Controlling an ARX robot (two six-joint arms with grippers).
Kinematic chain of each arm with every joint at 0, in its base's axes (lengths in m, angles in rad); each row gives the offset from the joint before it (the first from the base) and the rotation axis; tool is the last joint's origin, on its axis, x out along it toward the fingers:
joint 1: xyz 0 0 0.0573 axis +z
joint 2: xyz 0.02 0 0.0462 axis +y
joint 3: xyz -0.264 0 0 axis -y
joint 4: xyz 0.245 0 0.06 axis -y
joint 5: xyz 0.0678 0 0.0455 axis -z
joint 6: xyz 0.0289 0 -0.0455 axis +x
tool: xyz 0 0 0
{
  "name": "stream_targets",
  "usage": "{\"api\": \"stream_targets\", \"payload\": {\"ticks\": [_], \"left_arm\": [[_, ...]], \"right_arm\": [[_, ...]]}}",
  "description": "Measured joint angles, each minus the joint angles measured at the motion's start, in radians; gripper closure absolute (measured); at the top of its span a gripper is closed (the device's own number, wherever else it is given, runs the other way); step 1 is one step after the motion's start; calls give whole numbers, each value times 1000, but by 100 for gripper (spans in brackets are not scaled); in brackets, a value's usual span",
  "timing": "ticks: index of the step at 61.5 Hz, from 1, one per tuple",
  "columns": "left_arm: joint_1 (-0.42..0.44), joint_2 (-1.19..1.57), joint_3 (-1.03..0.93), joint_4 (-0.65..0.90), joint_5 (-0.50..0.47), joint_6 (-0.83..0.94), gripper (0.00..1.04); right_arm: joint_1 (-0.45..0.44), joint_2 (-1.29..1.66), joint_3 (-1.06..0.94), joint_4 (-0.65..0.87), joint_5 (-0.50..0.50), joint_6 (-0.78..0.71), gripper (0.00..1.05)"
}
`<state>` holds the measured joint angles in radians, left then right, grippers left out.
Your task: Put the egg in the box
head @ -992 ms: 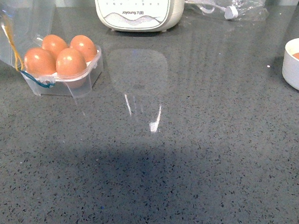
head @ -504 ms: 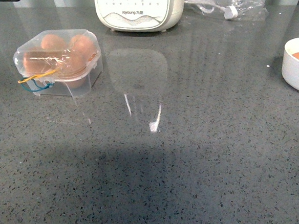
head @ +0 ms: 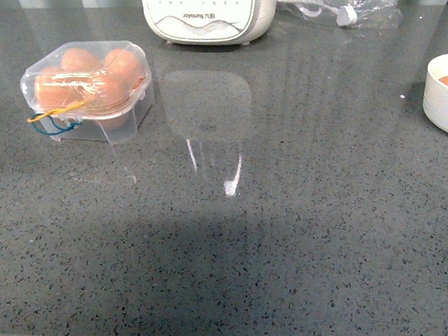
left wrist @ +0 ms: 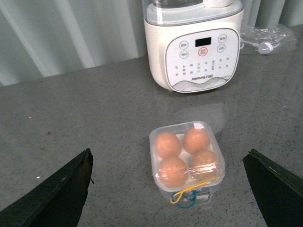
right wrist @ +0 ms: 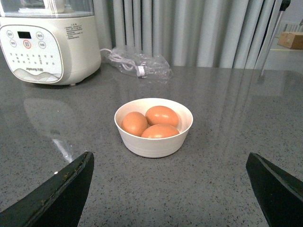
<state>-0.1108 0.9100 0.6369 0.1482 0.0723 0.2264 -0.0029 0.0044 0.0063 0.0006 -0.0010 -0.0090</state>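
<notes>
the box (left wrist: 186, 163) sits lid down on the worktop (head: 290, 232) just in front of the white appliance (left wrist: 194, 45), four eggs, the egg (left wrist: 173, 170) among them, filling its cells. both end effectors hang released and empty: the left end effector (left wrist: 168, 189) above the box, the right end effector (right wrist: 168, 189) above a white bowl (right wrist: 154, 142) holding three more eggs. by this look the loading step is finished; any next move likely means only backing away.
</notes>
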Motion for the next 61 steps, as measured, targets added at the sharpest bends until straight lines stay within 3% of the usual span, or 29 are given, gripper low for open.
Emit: {"api": "stream_targets", "payload": {"ticks": [18,30,39,49,61], "left_arm": [[72,-172,-31,-76,-10,43,9],[108,-271,-203,67,-74,-170,42],[109,-338,-332,108,-73,-211,72],[109,-400,-407,128,-73,-217,99],[109,-464,-478,130,-73,-225,101]], "right_arm": [[0,0,0,0,0,0,7],[0,0,0,0,0,0,7],[0,0,0,0,0,0,7],[0,0,0,0,0,0,7],[0,0,0,0,0,0,7]]}}
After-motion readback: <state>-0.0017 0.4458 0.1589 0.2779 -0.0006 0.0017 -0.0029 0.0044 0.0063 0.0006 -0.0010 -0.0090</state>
